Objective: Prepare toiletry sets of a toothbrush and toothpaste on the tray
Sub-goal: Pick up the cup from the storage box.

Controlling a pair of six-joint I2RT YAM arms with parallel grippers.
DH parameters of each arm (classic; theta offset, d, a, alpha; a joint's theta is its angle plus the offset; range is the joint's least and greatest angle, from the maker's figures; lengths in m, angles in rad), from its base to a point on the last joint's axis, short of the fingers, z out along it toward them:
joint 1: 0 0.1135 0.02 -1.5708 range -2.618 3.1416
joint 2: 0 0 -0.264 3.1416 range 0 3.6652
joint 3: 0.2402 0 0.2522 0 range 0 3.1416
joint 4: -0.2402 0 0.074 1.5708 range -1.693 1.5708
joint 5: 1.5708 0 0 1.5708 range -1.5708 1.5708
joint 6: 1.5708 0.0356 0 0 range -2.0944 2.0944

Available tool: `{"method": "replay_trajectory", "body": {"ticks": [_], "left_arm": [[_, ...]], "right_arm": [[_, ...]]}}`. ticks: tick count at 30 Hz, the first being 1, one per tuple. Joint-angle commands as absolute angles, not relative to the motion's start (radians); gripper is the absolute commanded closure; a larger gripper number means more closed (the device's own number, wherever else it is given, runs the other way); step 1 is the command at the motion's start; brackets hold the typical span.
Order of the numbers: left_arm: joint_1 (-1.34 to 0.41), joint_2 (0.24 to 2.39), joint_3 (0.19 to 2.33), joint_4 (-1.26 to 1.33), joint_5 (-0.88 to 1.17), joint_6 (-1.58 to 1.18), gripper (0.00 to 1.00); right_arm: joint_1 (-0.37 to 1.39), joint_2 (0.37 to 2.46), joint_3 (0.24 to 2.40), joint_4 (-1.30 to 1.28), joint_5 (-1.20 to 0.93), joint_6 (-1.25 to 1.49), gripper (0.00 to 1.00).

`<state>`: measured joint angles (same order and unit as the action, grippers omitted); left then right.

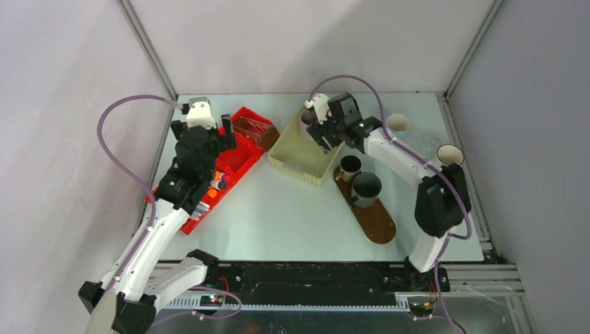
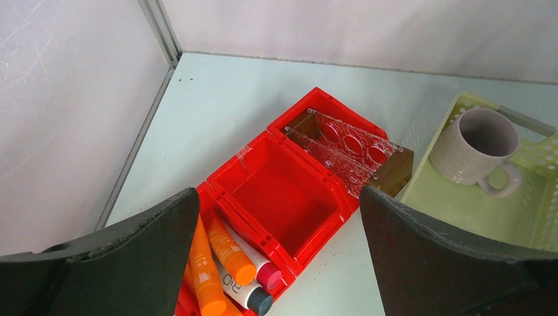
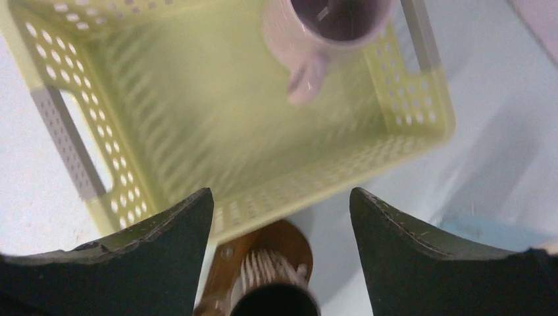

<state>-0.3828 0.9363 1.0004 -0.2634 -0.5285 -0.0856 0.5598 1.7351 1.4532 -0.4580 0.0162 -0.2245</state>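
The dark brown oval tray (image 1: 376, 216) lies right of centre and carries a small beige mug (image 1: 350, 165) and a dark green mug (image 1: 367, 188). A mauve-grey mug (image 2: 477, 145) (image 3: 329, 26) stands in the pale yellow basket (image 1: 303, 156). My right gripper (image 3: 281, 197) (image 1: 314, 125) hovers open over the basket's near wall, short of that mug; the view is blurred. Orange toothpaste tubes (image 2: 224, 253) and two white ones (image 2: 245, 284) lie in the red bin (image 1: 229, 163). Above them my left gripper (image 2: 279, 197) (image 1: 205, 136) is wide open and holds nothing. No toothbrush shows.
A clear acrylic holder (image 2: 349, 141) sits in the red bin's far compartment; the middle compartment (image 2: 279, 197) is bare. Two pale cups (image 1: 398, 123) (image 1: 450, 154) stand at the back right. The enclosure walls close in on three sides.
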Motion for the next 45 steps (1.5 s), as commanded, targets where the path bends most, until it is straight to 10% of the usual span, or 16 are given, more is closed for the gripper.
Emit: {"method": "replay_trajectory", "body": {"ticks": [1, 25, 45], "left_arm": [[-0.377, 0.937, 1.006, -0.242, -0.537, -0.065, 0.02], [-0.377, 0.951, 1.009, -0.246, -0.537, -0.055, 0.02], [-0.376, 0.947, 1.012, -0.249, -0.532, -0.052, 0.02]], "right_arm": [[0.548, 1.873, 1.596, -0.382, -0.084, -0.373, 0.22], [0.527, 2.345, 2.005, -0.398, -0.193, -0.571, 0.30], [0.534, 2.216, 1.977, -0.500, -0.218, -0.573, 0.94]]}}
